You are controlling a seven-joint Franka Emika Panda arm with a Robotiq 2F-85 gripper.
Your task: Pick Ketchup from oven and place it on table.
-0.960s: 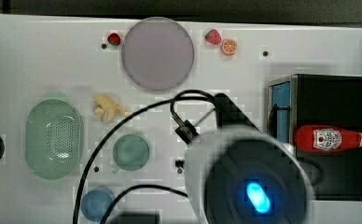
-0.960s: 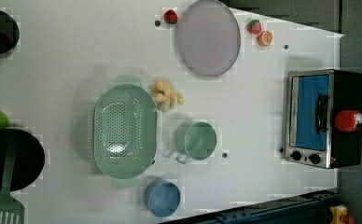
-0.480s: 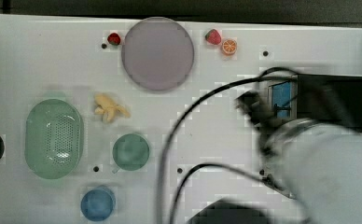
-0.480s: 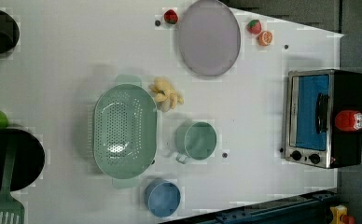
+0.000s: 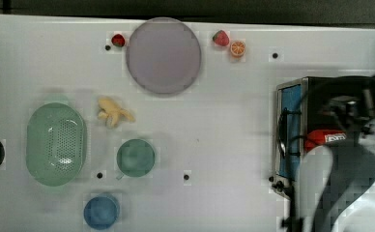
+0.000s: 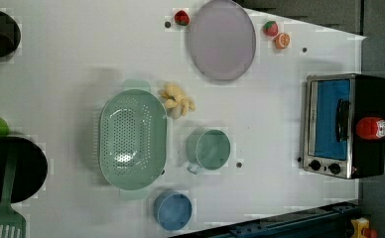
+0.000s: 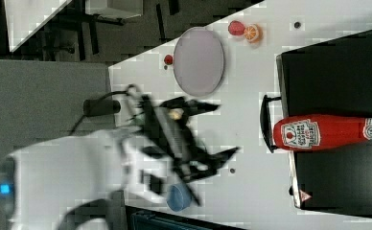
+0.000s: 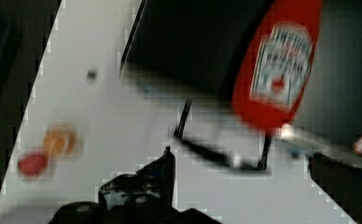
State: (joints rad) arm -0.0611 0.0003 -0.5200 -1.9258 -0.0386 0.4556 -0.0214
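The ketchup (image 7: 328, 132) is a red bottle lying on its side on the black top of the oven (image 7: 337, 72), label toward the door handle. It also shows as the ketchup (image 6: 374, 128) and, half under my arm, the ketchup (image 5: 326, 140). The oven (image 5: 292, 130) stands at the top view's right end of the white table (image 5: 214, 121). My gripper (image 7: 220, 130) is open and empty, out over the table short of the oven's front. In the wrist view the gripper (image 8: 240, 156) has its fingers wide apart before the handle, with the ketchup (image 8: 277, 70) beyond.
On the table are a purple plate (image 5: 164, 55), a green colander (image 5: 56, 143), a teal cup (image 5: 136, 157), a blue bowl (image 5: 101, 211), a toy banana (image 5: 113, 112), strawberries (image 5: 220, 37) and an orange slice (image 5: 237, 48). A black pan with a spatula (image 6: 9, 171) sits at the left view's lower left.
My arm has swung toward the top view's right, from beside the teal cup to over the oven, and now covers part of the ketchup. The ketchup has not moved.
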